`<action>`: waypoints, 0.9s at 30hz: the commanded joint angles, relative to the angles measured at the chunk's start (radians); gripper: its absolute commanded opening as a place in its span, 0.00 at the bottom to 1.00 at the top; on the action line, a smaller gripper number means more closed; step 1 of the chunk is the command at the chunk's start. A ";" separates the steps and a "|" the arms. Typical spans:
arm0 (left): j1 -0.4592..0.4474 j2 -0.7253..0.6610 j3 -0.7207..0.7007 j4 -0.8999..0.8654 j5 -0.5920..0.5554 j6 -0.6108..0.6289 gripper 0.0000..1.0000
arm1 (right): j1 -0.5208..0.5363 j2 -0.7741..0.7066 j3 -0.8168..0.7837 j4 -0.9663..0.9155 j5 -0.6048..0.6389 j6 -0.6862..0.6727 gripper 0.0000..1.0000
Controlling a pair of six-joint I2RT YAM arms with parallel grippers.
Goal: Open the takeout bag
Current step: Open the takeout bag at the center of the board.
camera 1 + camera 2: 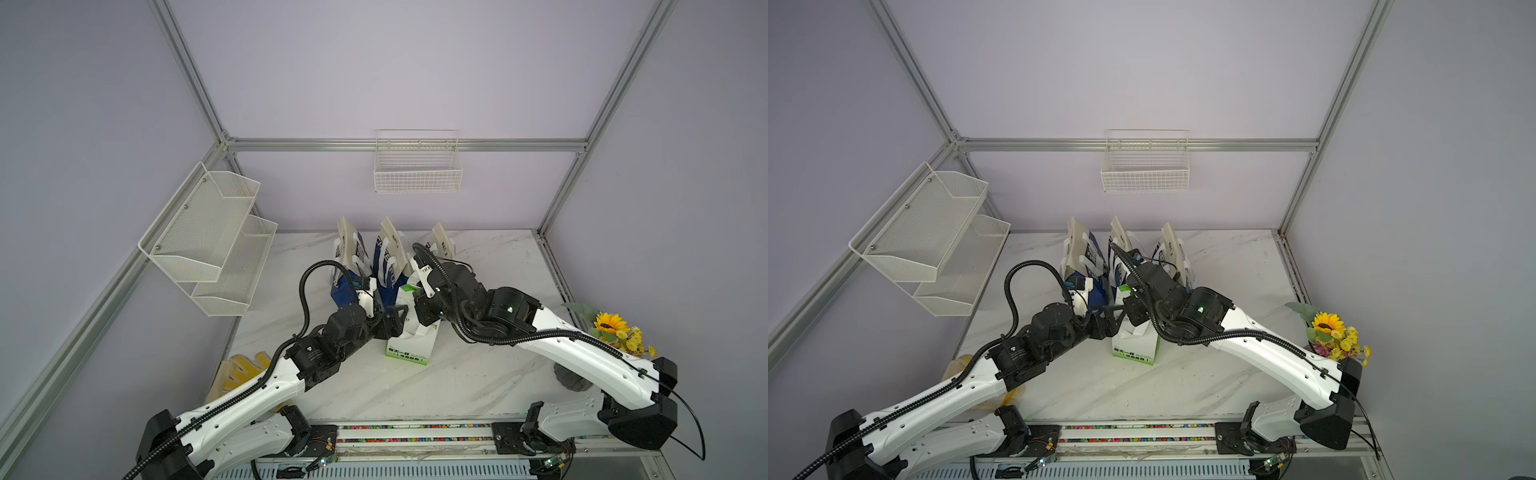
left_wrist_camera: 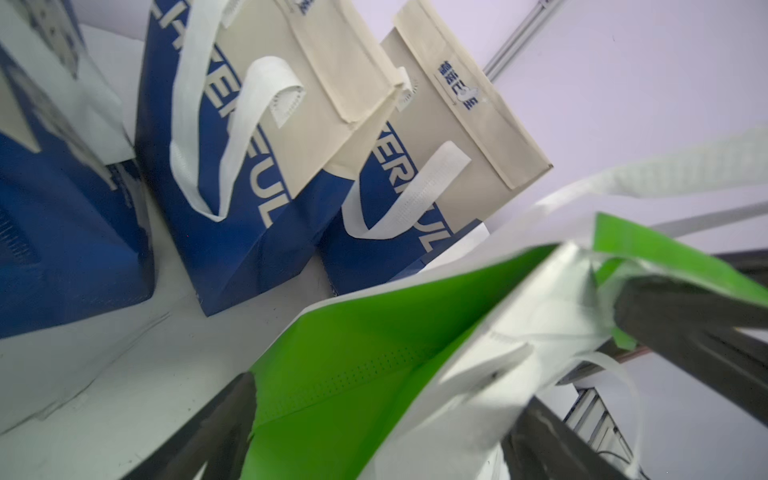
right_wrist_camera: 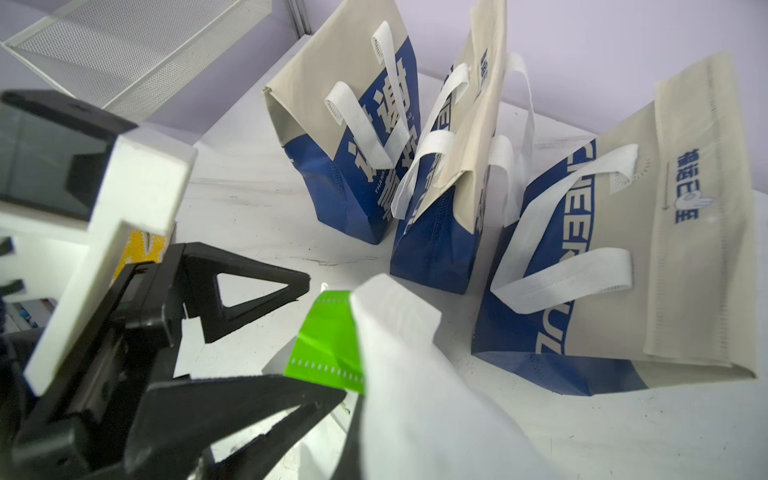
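**Green-lined bag held mid-table, bare marble on its near side**

The table has bare marble between the takeout bag and the near edge, and more on the shelf rack side. The far side is tighter. Three blue bags stand in a row along the back wall, and the takeout bag sits just in front of them, near the middle one. A wire basket hangs on that wall, well above the bags. At the right edge, flowers fill the corner. At the left edge, something yellow lies partly under the left arm.

The takeout bag stands upright at the middle of the table, between the two arms. It is white outside, with a green printed band across its base and a bright green lining. Its white handles hang loose at the top. In the left wrist view the mouth gapes enough to show the green inside (that view is blurred).

The left claw is spread wide at the bag's top edge. A green flap lies between its two black fingers, and they do not clamp it. The right claw is closed on the bag's rim on the other side, with white and green fabric bunched around its dark fingers.
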State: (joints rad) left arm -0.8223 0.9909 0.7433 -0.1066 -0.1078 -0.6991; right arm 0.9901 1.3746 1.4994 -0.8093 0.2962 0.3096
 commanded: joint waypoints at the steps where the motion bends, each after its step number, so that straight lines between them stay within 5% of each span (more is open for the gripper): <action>1: 0.000 0.032 0.002 0.166 0.193 0.040 0.81 | 0.000 -0.009 0.045 0.028 -0.026 0.036 0.00; 5: -0.002 0.042 -0.015 0.211 0.200 0.041 0.59 | 0.001 -0.015 0.045 0.035 -0.047 0.044 0.00; 11: -0.003 0.056 -0.015 0.218 0.128 0.051 0.00 | 0.001 -0.034 0.060 0.027 -0.058 0.057 0.00; 19: -0.005 0.051 -0.029 0.078 0.070 0.095 0.00 | -0.005 0.063 0.312 -0.152 0.180 -0.050 0.00; 27: -0.015 -0.002 -0.023 -0.038 0.007 0.137 0.00 | 0.000 0.206 0.501 -0.247 0.218 -0.142 0.00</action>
State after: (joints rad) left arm -0.8337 0.9909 0.7158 0.0082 -0.0475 -0.5995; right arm 0.9890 1.5856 1.9308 -1.0874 0.4171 0.2161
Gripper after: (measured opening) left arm 0.047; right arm 0.052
